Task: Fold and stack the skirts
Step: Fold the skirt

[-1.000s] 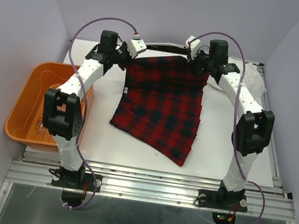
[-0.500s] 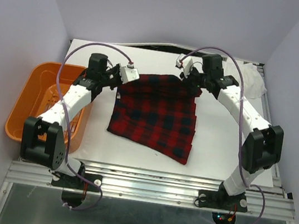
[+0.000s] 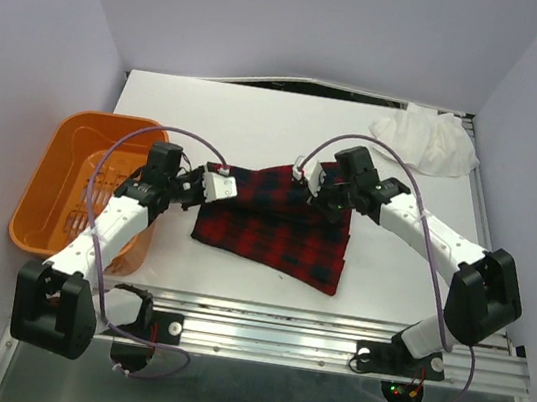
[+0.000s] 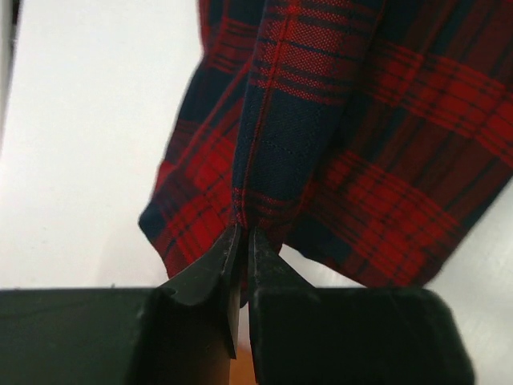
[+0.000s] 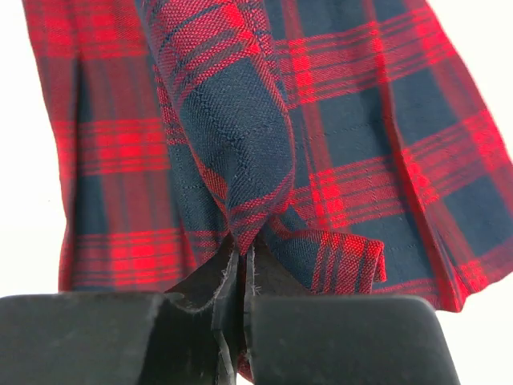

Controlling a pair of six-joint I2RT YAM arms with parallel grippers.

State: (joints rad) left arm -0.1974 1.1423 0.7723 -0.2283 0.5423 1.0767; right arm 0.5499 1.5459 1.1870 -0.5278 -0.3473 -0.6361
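Note:
A red and navy plaid skirt (image 3: 275,224) lies on the white table, its far edge lifted and drawn toward the near edge. My left gripper (image 3: 220,176) is shut on the skirt's far left corner; the left wrist view shows the cloth (image 4: 321,136) pinched between the jaws. My right gripper (image 3: 310,182) is shut on the far right corner; the right wrist view shows a fold of plaid (image 5: 240,136) clamped in the jaws. A white garment (image 3: 427,142) lies bunched at the far right corner of the table.
An orange basket (image 3: 59,180) stands on the table's left side, beside my left arm. The table's metal front rail (image 3: 270,323) runs along the near edge.
Both grippers have pulled the skirt's far edge from the back of the table toward the near edge, folding it over itself. The white garment at the back right has come more fully into view.

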